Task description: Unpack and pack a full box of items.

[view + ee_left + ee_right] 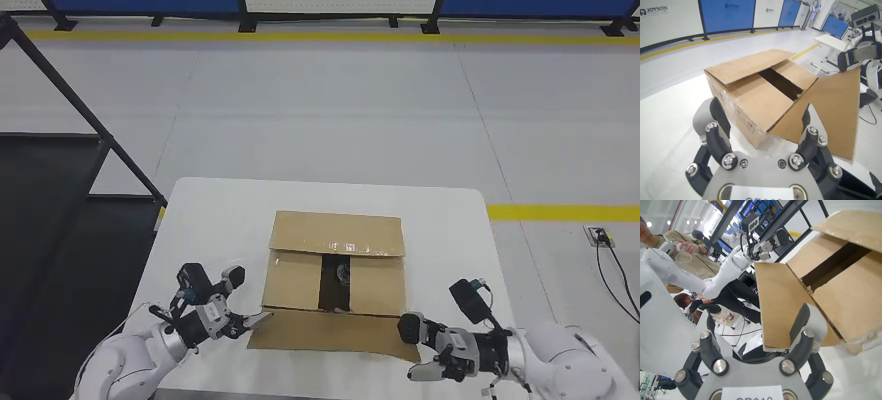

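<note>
Cardboard box [335,262] stands near the middle of the white worktop [215,230], somewhat toward the robot's edge. Two side flaps are folded inward over the opening, with a dark slot [335,282] left between them. Something small shows within the slot in the top view, but what it is cannot be told. Far flap [338,233] lies over the side flaps, its free edge slightly lifted in the left wrist view. Near flap [330,333] is folded outward toward the robot and projects past the box wall, away from the opening.

Left pincer [248,297] sits at the left end of that outward flap, low over the worktop, fingers spread wide. One finger [811,121] is just beside the flap's corner; contact cannot be confirmed. Right pincer [416,348] sits at the flap's right end, likewise spread wide. In the right wrist view the flap's corner lies between its two fingers, one finger [804,317] in front of the cardboard; nothing is pinched.
</note>
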You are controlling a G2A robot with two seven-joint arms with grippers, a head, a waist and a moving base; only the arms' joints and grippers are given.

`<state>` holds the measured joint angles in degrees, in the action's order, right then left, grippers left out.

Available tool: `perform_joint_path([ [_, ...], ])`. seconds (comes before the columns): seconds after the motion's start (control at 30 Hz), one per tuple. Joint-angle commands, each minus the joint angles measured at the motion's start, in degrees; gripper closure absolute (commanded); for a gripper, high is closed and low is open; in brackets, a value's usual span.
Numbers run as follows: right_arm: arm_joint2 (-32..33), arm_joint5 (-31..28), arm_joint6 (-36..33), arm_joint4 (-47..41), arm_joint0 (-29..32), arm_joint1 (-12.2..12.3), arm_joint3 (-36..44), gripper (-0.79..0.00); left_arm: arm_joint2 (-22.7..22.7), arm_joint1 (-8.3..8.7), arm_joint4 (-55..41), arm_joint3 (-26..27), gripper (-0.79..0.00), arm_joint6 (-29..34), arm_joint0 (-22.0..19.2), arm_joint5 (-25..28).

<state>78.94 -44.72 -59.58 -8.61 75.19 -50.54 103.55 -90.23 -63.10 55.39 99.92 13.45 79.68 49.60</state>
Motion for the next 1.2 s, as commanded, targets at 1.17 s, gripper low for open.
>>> perform_joint_path([
  [1.17,-21.8,36.2,12.9,-24.1,-24.3,0.6,-18.4,-0.785,5.3,1.34,7.2,-3.8,-0.785,5.4,-0.8,-2.7],
])
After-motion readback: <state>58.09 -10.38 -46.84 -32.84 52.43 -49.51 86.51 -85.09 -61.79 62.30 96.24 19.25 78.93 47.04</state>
